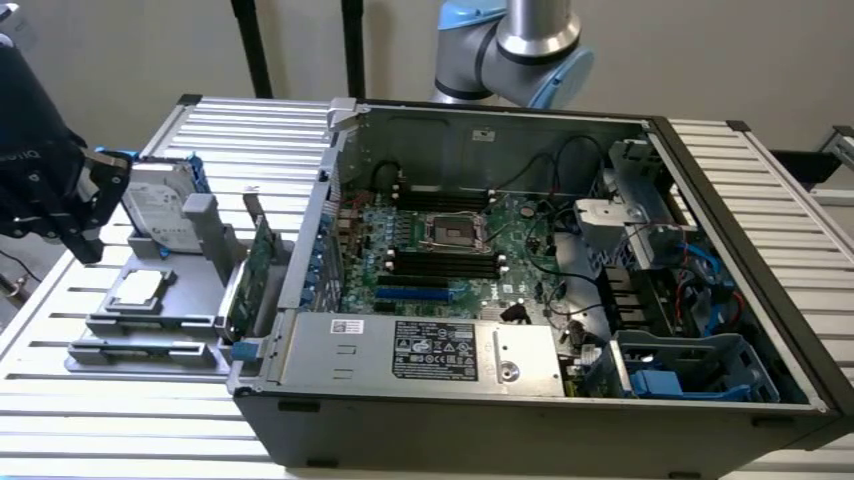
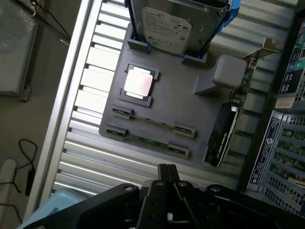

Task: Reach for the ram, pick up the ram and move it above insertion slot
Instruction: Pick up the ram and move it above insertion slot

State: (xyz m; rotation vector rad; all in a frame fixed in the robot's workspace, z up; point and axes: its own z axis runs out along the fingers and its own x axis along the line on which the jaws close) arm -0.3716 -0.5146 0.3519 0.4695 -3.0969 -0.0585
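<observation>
The ram (image 2: 145,140) is a thin green stick standing on edge in the front clips of a grey holder tray (image 2: 186,107); in the exterior view the ram (image 1: 140,349) sits at the tray's near edge. A second thin stick (image 2: 155,121) stands in the clips just behind it. My black gripper (image 2: 167,174) hovers above and off to the side of the tray with its fingers together and nothing between them. In the exterior view the gripper (image 1: 83,245) hangs at the far left, beside the tray. The dark insertion slots (image 1: 441,264) lie on the motherboard inside the open computer case.
On the tray also rest a silver processor (image 2: 138,82), a hard drive in a blue frame (image 2: 171,26) and a wider green expansion card (image 2: 228,119). The open case (image 1: 534,250) stands to the exterior view's right of the tray, on a slatted metal table (image 1: 120,420).
</observation>
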